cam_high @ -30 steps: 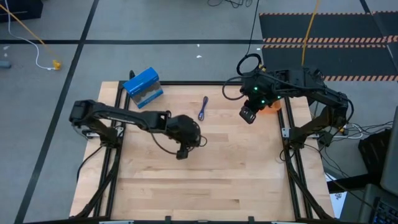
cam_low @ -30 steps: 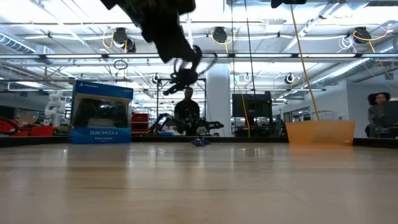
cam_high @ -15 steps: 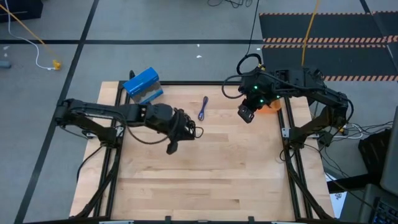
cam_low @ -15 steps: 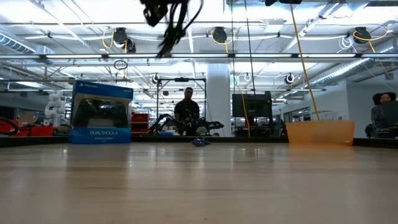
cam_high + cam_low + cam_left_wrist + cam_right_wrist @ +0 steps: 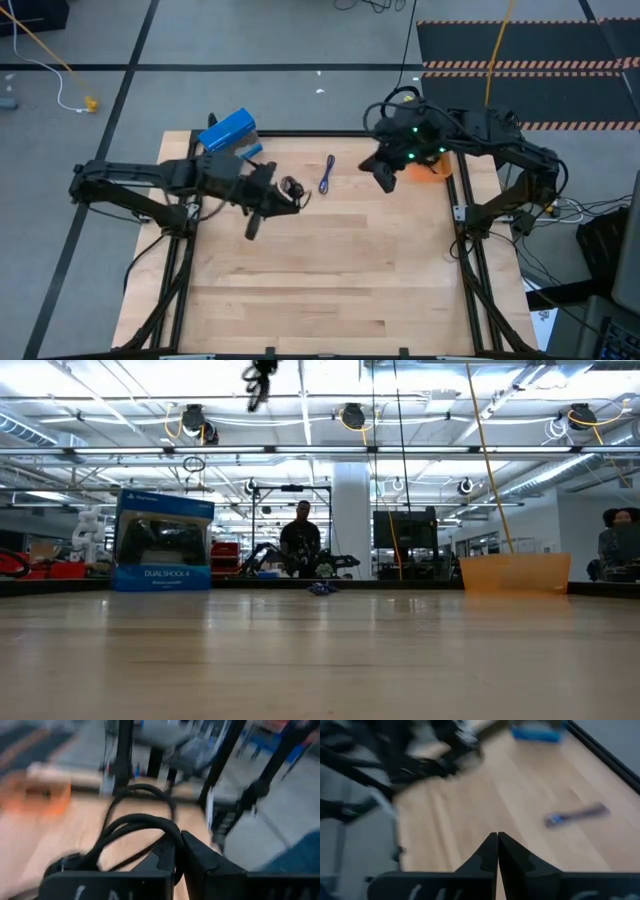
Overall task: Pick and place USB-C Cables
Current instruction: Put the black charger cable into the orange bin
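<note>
My left gripper (image 5: 176, 856) is shut on a black USB-C cable (image 5: 135, 822), a loose coil. In the high view this gripper (image 5: 278, 196) is high over the table's left-centre, with the coil (image 5: 292, 187) beside it. The low view shows only part of the coil at the picture's top. The purple-blue cable (image 5: 327, 174) (image 5: 577, 815) lies flat on the table near the far edge (image 5: 320, 588). My right gripper (image 5: 497, 845) is shut and empty, hovering right of that cable (image 5: 383, 176). No second black cable shows. My left gripper pinches the black cable between its two fingers (image 5: 200, 862), on a strand of the coil (image 5: 169, 831). The loops stand out beyond the fingertips. The cable is lifted clear of the table.
A blue DualShock box (image 5: 229, 137) (image 5: 163, 540) stands at the far left corner. An orange bin (image 5: 432, 168) (image 5: 515, 572) sits at the far right edge, under the right arm. The near half of the wooden table (image 5: 330, 290) is bare. People show in the room behind.
My left gripper has risen, leaving the low view through the top, and swung toward the table's left and far edges, carrying the black cable with it. My right gripper has shifted slightly left, toward the purple-blue cable.
</note>
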